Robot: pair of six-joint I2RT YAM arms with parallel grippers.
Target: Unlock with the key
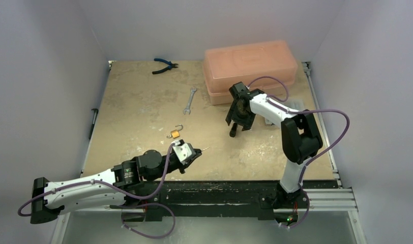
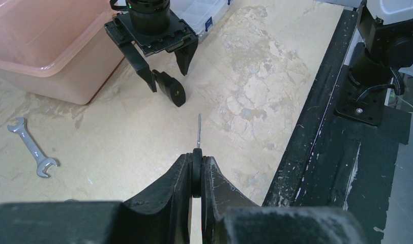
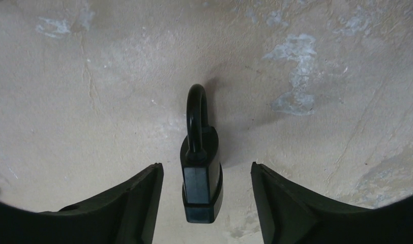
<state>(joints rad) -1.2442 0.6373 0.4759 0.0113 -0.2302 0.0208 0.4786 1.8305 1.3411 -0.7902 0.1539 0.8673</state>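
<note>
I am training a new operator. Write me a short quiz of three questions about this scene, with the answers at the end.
1. True or false: the left end effector is shut on the key.
2. Which tool lies by the far edge of the table? A. the wrench. B. the blue-handled pliers.
3. In the right wrist view, what stands between the fingers of the right end effector?

Key
1. True: the key's blade sticks out forward from the closed fingers.
2. B.
3. The black padlock. It is not yet gripped, because a gap shows on each side.
</note>
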